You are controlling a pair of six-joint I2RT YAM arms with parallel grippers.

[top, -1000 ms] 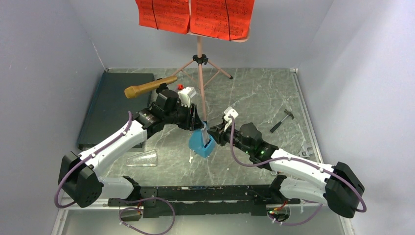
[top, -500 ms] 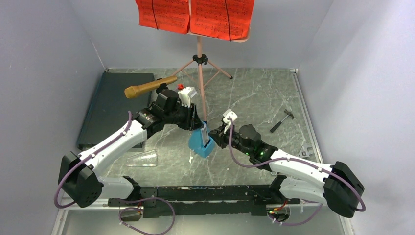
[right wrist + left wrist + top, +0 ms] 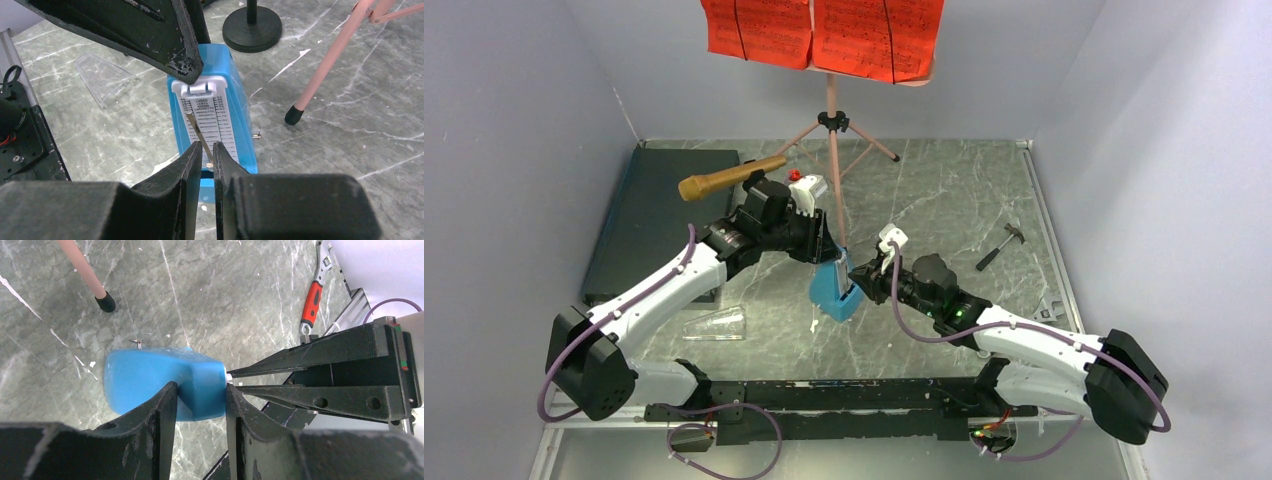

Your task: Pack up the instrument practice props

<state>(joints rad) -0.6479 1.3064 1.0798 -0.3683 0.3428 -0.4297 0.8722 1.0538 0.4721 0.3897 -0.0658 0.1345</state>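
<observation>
The blue metronome (image 3: 834, 292) stands upright on the marble table. My left gripper (image 3: 829, 258) is shut on its narrow top; in the left wrist view (image 3: 200, 397) the jaws press both sides of the blue body (image 3: 150, 382). My right gripper (image 3: 856, 273) meets it from the right, its jaws nearly closed around the thin pendulum rod (image 3: 196, 132) on the white scale face (image 3: 207, 112). The gold microphone (image 3: 729, 177) shows behind my left arm, and its black round base (image 3: 251, 31) in the right wrist view. The pink music stand (image 3: 832, 150) holds red sheet-music pages (image 3: 824, 35) at the back.
A flat dark case (image 3: 659, 215) lies at the back left. A clear wedge-shaped cover (image 3: 716, 324) lies near the left arm. A red-handled wrench (image 3: 312, 300) lies at the right (image 3: 999, 247). A pink stand leg with a black foot (image 3: 295, 115) is close beside the metronome.
My right gripper has barely moved, only closing its jaws at the metronome's face. My left gripper stays shut on the metronome's top, and the metronome has barely shifted.
</observation>
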